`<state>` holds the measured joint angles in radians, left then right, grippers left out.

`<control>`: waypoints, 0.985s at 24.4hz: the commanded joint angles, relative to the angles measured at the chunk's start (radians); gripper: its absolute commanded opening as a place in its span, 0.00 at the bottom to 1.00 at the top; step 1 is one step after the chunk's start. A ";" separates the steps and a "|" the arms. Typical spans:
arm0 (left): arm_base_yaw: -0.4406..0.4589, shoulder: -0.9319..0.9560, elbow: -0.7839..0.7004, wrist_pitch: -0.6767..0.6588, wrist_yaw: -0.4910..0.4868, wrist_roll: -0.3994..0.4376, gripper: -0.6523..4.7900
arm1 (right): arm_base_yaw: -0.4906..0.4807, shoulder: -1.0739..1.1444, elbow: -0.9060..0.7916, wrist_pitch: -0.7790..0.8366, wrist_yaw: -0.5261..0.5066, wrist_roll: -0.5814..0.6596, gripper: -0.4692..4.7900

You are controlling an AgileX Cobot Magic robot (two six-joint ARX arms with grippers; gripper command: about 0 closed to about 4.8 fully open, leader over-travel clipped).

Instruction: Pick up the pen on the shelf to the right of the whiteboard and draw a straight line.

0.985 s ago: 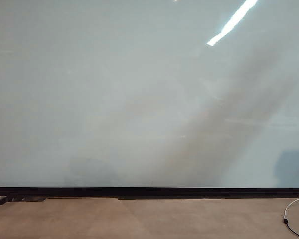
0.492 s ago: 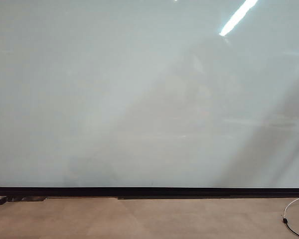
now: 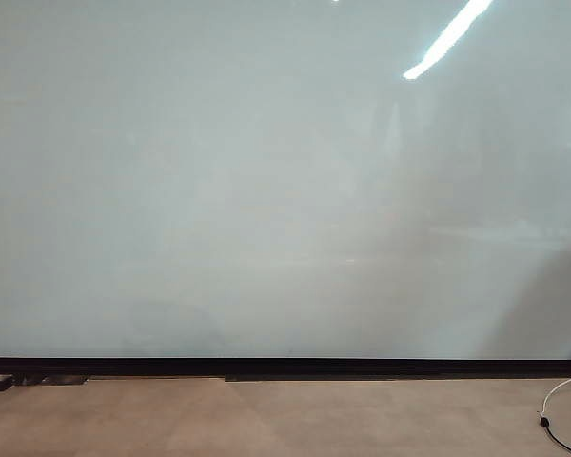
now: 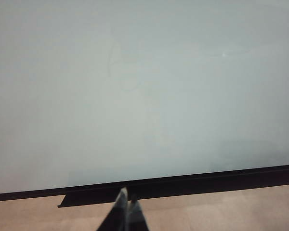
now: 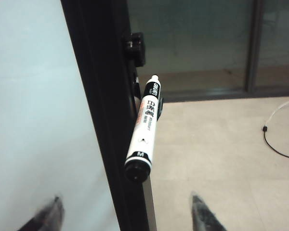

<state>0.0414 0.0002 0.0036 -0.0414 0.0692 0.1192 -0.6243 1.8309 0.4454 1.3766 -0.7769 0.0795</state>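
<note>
I see the right gripper point(image 5: 127, 216) spread wide and empty, its tips either side of the pen point(image 5: 144, 130) – which seems clipped to the whiteboard point(image 5: 33, 106) frame. Left gripper point(image 4: 127, 208) pinched together, empty, facing the board.

The pen point(image 5: 144, 132) carries a white letter "M" on the dark band near its black end. Along the white barrel runs dark lettering, and the black band near the tip bears white lettering — the latter too small to read.
</note>
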 commanded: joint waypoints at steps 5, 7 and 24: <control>0.000 0.000 0.003 0.013 0.002 0.001 0.11 | 0.093 0.114 0.136 0.038 0.035 -0.058 0.73; 0.000 0.000 0.003 0.013 0.002 0.001 0.11 | 0.098 0.114 0.164 0.037 0.076 -0.065 0.73; 0.000 0.000 0.003 0.013 0.002 0.001 0.11 | 0.093 0.146 0.194 0.037 0.124 -0.085 0.69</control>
<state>0.0414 0.0002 0.0036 -0.0414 0.0692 0.1192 -0.5327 1.9812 0.6357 1.3975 -0.6624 -0.0021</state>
